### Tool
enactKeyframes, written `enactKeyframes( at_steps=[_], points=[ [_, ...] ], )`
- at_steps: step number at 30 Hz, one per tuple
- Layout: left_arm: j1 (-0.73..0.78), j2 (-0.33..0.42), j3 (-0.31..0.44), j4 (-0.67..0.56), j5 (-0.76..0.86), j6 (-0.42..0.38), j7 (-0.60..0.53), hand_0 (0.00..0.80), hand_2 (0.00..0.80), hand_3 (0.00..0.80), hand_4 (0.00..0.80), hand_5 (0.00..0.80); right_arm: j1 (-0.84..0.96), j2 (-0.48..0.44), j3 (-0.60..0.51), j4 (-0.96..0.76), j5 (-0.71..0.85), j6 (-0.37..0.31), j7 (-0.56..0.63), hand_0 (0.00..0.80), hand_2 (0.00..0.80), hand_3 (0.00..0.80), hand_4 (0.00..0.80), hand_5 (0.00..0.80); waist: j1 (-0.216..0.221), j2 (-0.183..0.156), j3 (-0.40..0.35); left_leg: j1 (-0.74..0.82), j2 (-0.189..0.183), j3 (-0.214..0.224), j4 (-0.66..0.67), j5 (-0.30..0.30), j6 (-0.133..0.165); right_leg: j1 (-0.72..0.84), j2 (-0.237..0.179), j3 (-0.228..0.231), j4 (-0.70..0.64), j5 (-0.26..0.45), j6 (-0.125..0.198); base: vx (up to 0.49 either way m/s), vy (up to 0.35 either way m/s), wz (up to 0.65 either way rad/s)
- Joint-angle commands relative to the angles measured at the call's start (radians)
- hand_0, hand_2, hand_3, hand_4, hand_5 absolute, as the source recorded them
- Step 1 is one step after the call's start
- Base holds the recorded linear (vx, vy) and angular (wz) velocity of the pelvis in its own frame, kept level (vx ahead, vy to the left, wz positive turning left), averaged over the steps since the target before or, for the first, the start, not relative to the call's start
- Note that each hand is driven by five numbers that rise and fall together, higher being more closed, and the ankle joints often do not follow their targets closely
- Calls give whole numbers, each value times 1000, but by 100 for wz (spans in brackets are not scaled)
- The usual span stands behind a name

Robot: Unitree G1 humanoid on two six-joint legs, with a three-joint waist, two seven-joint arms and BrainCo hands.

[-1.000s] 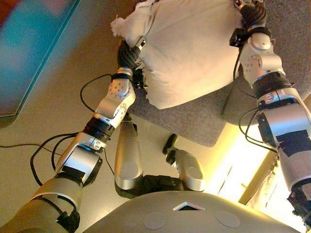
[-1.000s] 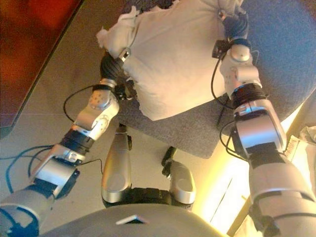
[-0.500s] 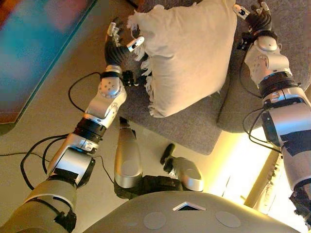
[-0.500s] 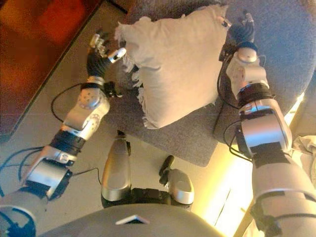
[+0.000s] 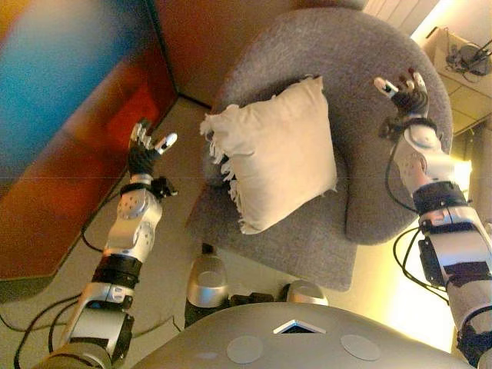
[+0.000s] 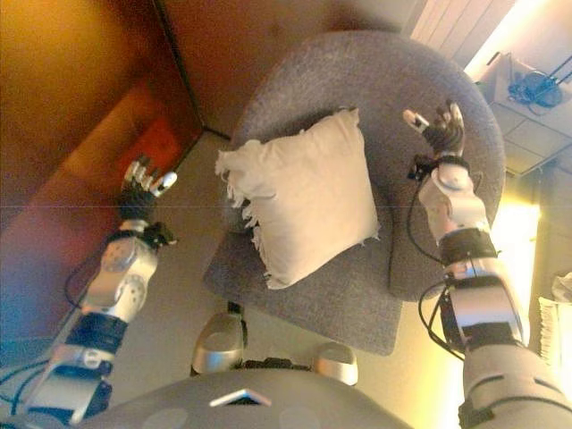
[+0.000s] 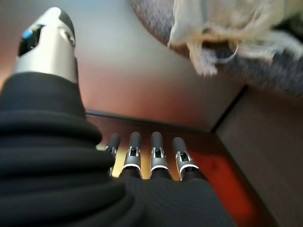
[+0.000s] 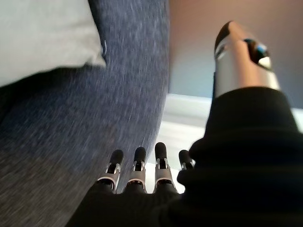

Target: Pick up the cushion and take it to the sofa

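Now, by item:

Cushion (image 5: 277, 157): cream, fringed along its left edge; centre of the frame, lying tilted on the seat of the armchair, upper corner leaning against the backrest; touched by neither hand.

Armchair (image 5: 400, 200): grey, rounded, coarse fabric; fills the centre and upper right of the head views; serves as the sofa of the task.

Left hand (image 5: 143, 151): left of centre, raised over the floor, well apart from the cushion's fringed edge; fingers straight and spread, thumb out to the side, holding nothing. Own wrist view: fingers (image 7: 157, 152) in a straight row, thumb apart, cushion fringe past them with a clear gap.

Right hand (image 5: 406, 94): upper right, over the armchair's right arm, apart from the cushion; fingers extended and fanned, empty. Own wrist view: fingers (image 8: 138, 163) straight, thumb up beside them, grey upholstery and one cushion corner (image 8: 71, 47) beyond.

Floor (image 5: 165, 231): beige, lower left of the frame, beside the armchair's base.

Wall panel (image 5: 69, 115): reddish-brown with a blue-lit patch, upper left.

Box of cables (image 5: 461, 58): top right corner, behind the armchair; contents too small to tell.
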Motion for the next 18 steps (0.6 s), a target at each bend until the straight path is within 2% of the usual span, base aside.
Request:
enactKeyframes(
  at_steps=[1,5,8,13,18],
  points=[
    [34,-30,11,-73,-77,-38,-125,0,0,0,0,0,85,1,-87,-88,41,-67,51,0,0,0,0,0,-2,34,-74,118,89,36,2,-73,-83,-65,-30,-5,19,97,66,-43,33,34],
    [107,-67,15,-75,-85,-44,-191,0,0,0,0,0,264,123,-113,-202,143,-103,159,0,0,0,0,0,-30,42,-83,154,80,57,-25,-76,-72,-65,-17,0,0,105,58,-49,23,-9],
    [153,-84,24,-88,-123,-44,-238,0,0,0,0,0,378,198,-109,-275,138,-144,254,0,0,0,0,0,-51,47,-86,168,73,70,-42,-76,-65,-69,-3,3,-17,114,53,-62,21,-12],
    [195,-119,42,-103,-163,-66,-238,0,0,0,0,0,506,296,-65,-331,153,-184,357,0,0,0,0,0,-85,53,-84,177,60,85,-86,-60,-60,-83,21,4,-38,125,45,-95,31,-14],
    [223,-153,46,-89,-241,-70,-302,0,0,0,0,0,575,359,-54,-316,337,-199,476,0,0,0,0,0,-101,54,-79,172,53,89,-95,-58,-57,-94,33,5,-44,128,39,-71,14,-6]
  ],
)
